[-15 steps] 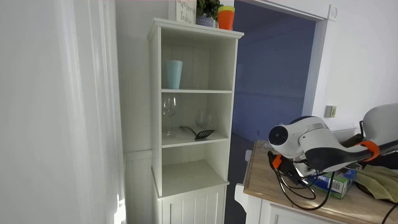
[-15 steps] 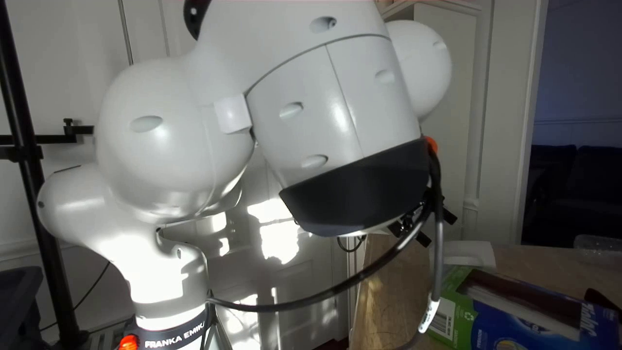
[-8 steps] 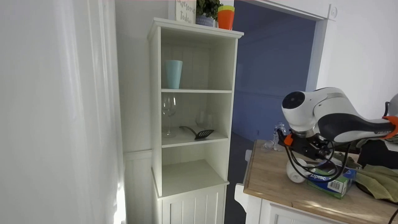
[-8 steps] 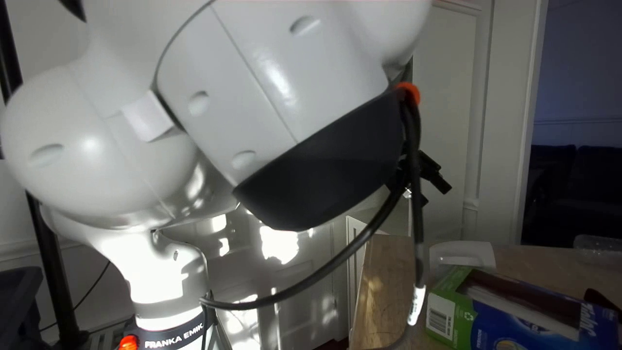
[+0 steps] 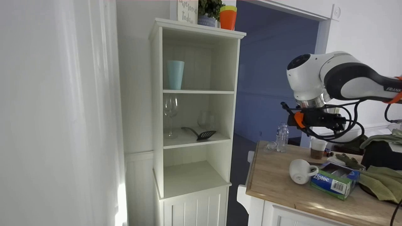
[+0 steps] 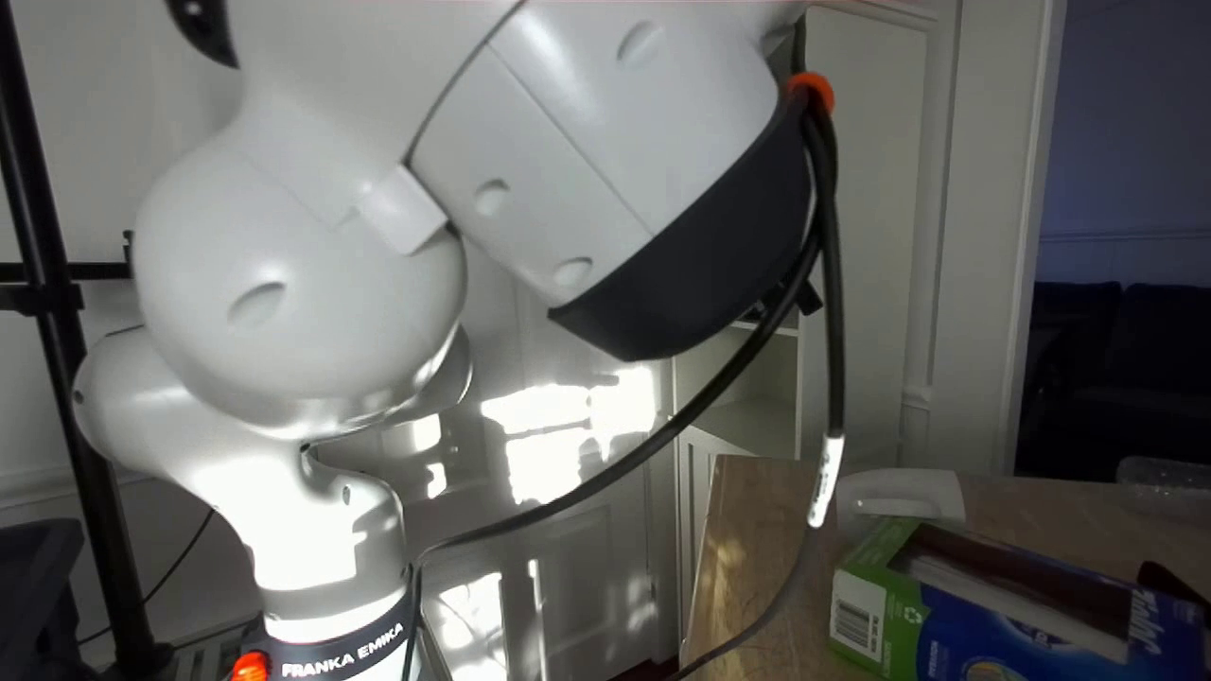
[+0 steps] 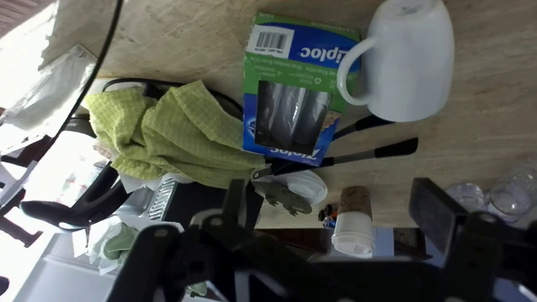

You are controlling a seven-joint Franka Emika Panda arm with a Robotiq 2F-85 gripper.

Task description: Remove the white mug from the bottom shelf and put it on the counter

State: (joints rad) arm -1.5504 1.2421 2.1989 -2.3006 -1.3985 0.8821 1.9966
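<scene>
1. In an exterior view, the white mug (image 5: 299,171) lies on its side on the bench (image 5: 270,183), base toward the viewer, handle by the Ziploc box (image 5: 328,185). The arm (image 5: 342,75) hangs above. Left of the bench is the bottom shelf (image 5: 191,179); a slotted spatula (image 5: 206,135) rests on the shelf above (image 5: 183,140).
2. In an exterior view, the arm fills much of the frame, a black stand (image 6: 55,295) at the left; the mug shows partly, behind the box.
3. In the wrist view, the fingers (image 7: 434,214) stand wide apart, released, well clear of the mug. Its handle overlaps the box's edge; whether they touch, I cannot tell. A yellow-green cloth (image 7: 168,130) lies beside the box.
</scene>
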